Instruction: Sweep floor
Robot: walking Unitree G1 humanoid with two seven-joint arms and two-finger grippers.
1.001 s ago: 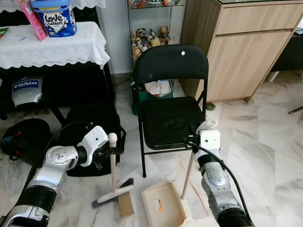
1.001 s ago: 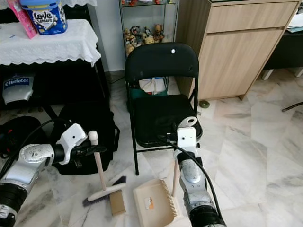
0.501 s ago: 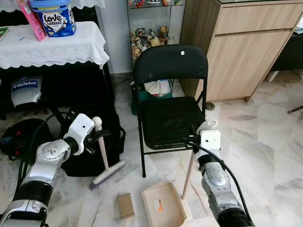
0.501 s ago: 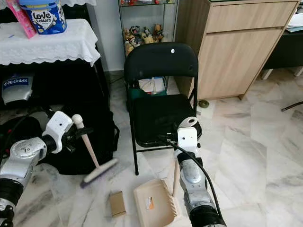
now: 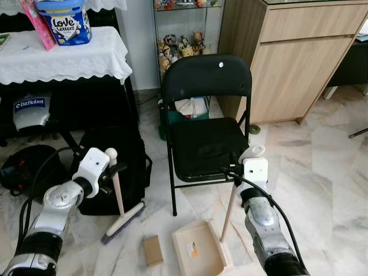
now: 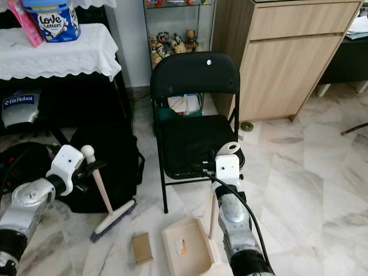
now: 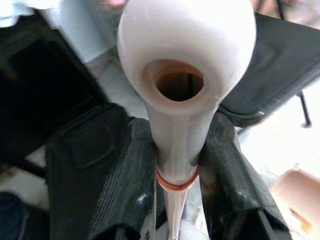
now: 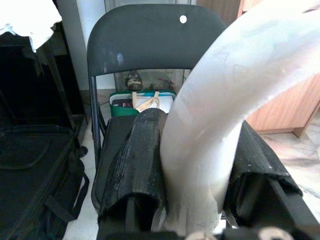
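Your left gripper (image 5: 110,168), fingers clenched on the brush (image 5: 122,222) handle, has the cardboard scrap (image 5: 152,250) lower right of its bristles; the dustpan (image 5: 196,253), held upright by your right gripper (image 5: 240,170), sits just beyond.

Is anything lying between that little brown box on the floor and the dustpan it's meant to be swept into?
Nothing visible does. The box lies on bare floor just beside the dustpan, with the brush on its far side.

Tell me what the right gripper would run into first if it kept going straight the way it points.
Probably the black folding chair. The right gripper, shut on the dustpan handle, looks along its fingers at the chair's seat and backrest. The seat seems nearest, though depth is hard to judge.
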